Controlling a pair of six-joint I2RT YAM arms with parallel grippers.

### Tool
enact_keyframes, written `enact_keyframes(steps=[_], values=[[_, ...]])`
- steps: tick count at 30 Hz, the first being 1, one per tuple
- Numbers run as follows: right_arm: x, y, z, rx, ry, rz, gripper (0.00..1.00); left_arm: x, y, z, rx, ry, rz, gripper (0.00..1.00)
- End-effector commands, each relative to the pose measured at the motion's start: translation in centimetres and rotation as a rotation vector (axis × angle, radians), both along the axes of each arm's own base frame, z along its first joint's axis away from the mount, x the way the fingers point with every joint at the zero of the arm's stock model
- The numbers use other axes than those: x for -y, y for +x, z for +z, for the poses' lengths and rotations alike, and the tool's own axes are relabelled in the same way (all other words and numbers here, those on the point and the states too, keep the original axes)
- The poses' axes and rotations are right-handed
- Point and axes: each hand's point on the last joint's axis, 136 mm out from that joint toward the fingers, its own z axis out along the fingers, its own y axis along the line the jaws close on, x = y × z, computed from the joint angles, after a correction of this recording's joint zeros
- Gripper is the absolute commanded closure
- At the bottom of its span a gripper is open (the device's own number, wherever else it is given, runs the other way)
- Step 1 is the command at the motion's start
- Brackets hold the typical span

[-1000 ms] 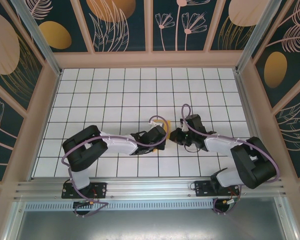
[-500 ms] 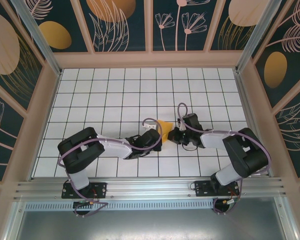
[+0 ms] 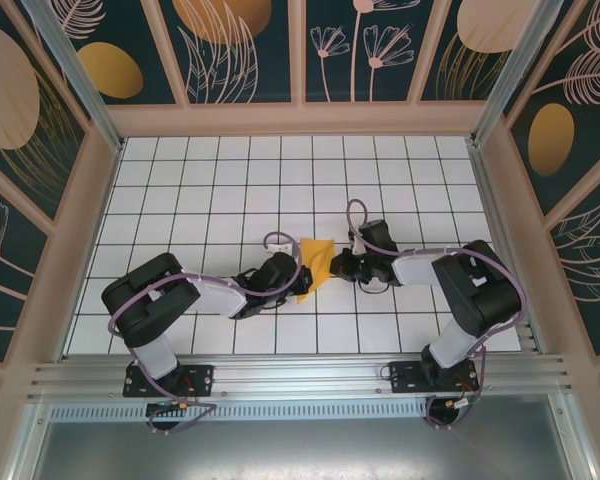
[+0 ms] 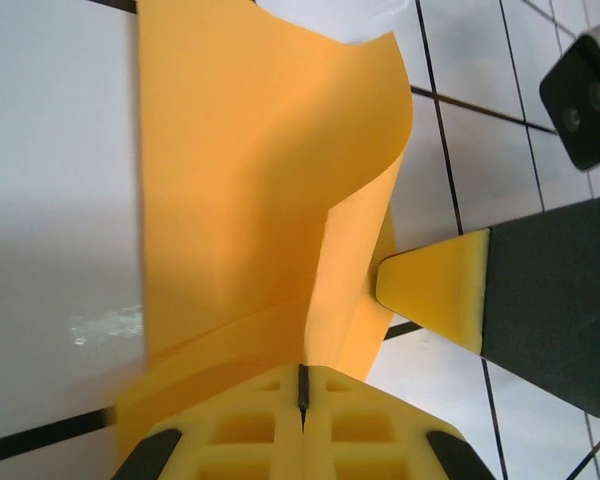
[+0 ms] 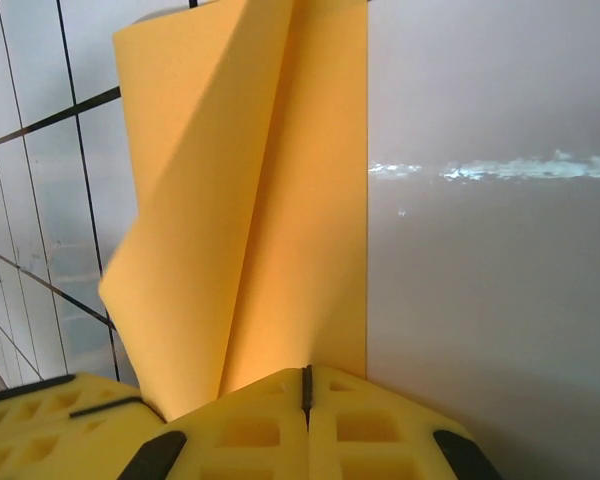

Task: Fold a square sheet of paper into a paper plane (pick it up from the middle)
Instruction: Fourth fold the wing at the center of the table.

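On the white tiled table [image 3: 180, 180], the partly folded orange-yellow square sheet of paper [image 3: 315, 262] sits at the middle between my arms, its long axis running near to far. I have the left tool [image 4: 302, 375] and the right tool [image 5: 305, 372] both clamped tight on its opposite sides, the left a little nearer.

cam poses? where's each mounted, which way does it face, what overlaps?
Top external: fixed above and behind the bases, looking down at the tiled table; both arms show, left gripper and right gripper meeting at the sheet of paper.
Left wrist: on the left wrist, looking along its jaws, shut on the sheet; a right-gripper finger shows too.
Right wrist: on the right wrist, looking along its shut jaws at the sheet.
Shared: all three see the sheet.
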Motion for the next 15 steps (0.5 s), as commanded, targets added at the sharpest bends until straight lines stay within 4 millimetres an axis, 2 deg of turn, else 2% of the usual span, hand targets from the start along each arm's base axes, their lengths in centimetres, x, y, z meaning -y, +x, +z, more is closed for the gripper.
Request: enact_keyframes(steps=[1, 10, 15], values=[[1.5, -0.3, -2.2, -0.032, -0.106, -0.006, 0.93, 0.6, 0.1, 2.4, 0.017, -0.119, -0.013, 1.00], [1.4, -0.1, -2.2, -0.029, -0.120, 0.005, 0.93, 0.0, 0.5, 2.6, 0.023, -0.127, 0.005, 1.00], [1.4, 0.0, -2.1, -0.028, -0.119, 0.009, 0.93, -1.2, 0.4, 2.2, 0.023, -0.121, 0.042, 0.99]])
